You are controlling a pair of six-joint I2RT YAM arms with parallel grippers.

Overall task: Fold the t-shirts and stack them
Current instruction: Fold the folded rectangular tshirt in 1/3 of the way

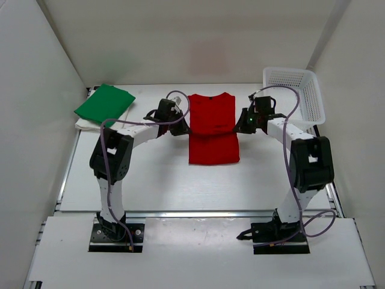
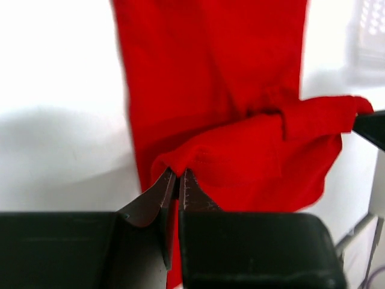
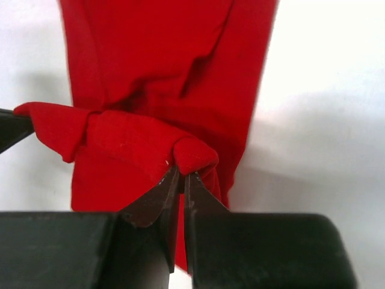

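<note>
While the left tool (image 2: 176,176) pinches the red t-shirt (image 2: 210,78), the right tool (image 3: 180,174) pinches its opposite edge

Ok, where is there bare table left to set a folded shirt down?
Widest bare table: nearer than the red shirt, between both arms. Smaller patch: between the green shirt, atop the white shirt, and the left gripper. Crowded: it and the right gripper pinch the red shirt's edges; basket fills the far right corner.

A: Shirt colours?
B: plain red cloth t-shirt (image 1: 212,137); folded bright green cloth t-shirt (image 1: 103,103); plain white cloth t-shirt (image 1: 83,123).
A: Basket?
B: rectangular white plastic mesh basket (image 1: 293,90), grid-hole pattern.
</note>
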